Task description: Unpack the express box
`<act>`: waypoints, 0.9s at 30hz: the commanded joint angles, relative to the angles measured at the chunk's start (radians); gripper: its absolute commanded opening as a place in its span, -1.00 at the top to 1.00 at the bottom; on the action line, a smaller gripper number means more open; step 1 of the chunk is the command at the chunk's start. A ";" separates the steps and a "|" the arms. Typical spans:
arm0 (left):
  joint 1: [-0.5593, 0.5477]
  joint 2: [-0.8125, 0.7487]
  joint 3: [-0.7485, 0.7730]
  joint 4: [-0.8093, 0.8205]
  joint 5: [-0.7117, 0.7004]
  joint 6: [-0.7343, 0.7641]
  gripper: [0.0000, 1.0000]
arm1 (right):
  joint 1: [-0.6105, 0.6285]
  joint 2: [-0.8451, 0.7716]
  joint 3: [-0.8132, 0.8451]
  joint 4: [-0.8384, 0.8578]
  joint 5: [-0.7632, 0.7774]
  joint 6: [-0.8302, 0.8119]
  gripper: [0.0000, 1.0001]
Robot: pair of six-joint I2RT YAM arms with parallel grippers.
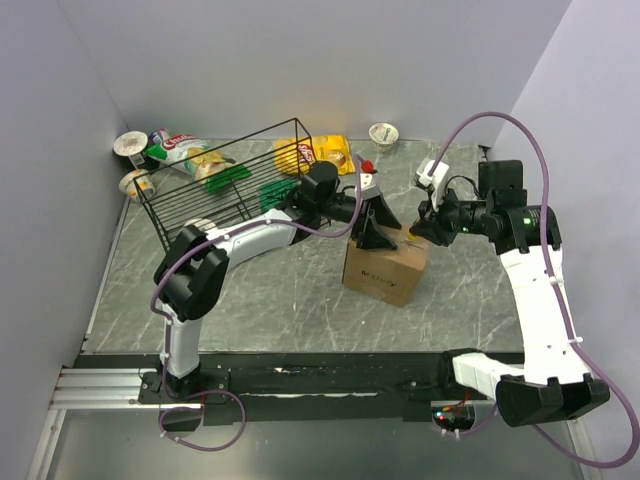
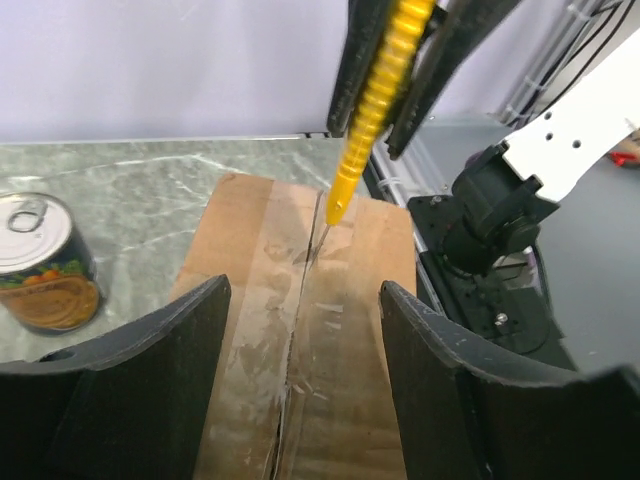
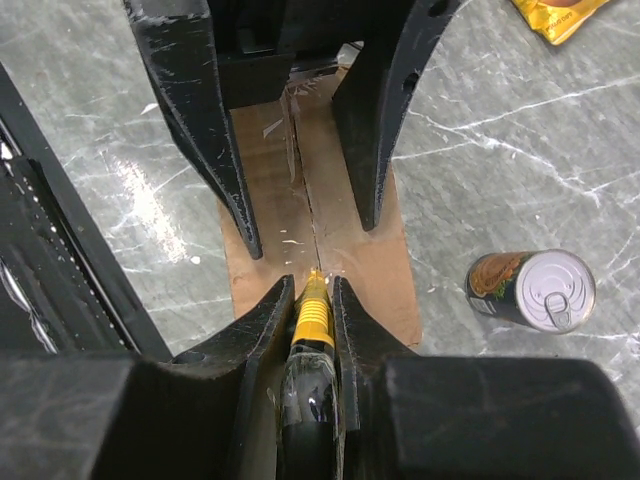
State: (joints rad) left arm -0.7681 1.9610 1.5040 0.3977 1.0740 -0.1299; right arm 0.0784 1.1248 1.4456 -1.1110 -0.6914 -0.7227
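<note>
1. We see the right gripper [image 3: 315,285] clamped tight on a yellow knife [image 3: 313,318], with the blade tip on the taped seam.
2. The left gripper [image 2: 302,290] has its fingers wide apart over that seam, holding nothing.
3. The box [image 1: 385,268] sits on the table [image 1: 250,300] between both arms, near a can [image 2: 40,265].

Left gripper [image 1: 372,235] jaws, yellow cutter [image 2: 372,110] crowd express box [image 1: 385,272] top; wire basket [image 1: 230,185] blocks far-left; near side open.
</note>
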 commanded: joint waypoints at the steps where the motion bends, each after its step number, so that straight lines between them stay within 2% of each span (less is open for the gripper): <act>1: 0.000 0.009 -0.048 -0.048 -0.011 0.103 -0.33 | -0.006 0.021 0.035 -0.068 -0.010 -0.013 1.00; 4: 0.001 0.009 -0.079 -0.114 -0.029 0.182 -0.31 | -0.009 0.030 0.048 -0.093 -0.023 -0.078 1.00; 10: 0.000 0.012 -0.125 -0.180 -0.068 0.243 -0.25 | -0.061 0.030 0.049 -0.139 -0.075 -0.202 1.00; 19: 0.003 0.018 -0.169 -0.191 -0.131 0.216 -0.19 | -0.212 0.052 0.073 -0.255 -0.131 -0.342 1.00; 27: 0.021 0.027 -0.186 -0.186 -0.146 0.194 -0.16 | -0.232 0.027 0.021 -0.325 -0.096 -0.397 1.00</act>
State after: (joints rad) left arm -0.7864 1.9190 1.3998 0.4305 0.9882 0.0589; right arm -0.1123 1.1782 1.4666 -1.2697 -0.9424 -1.0580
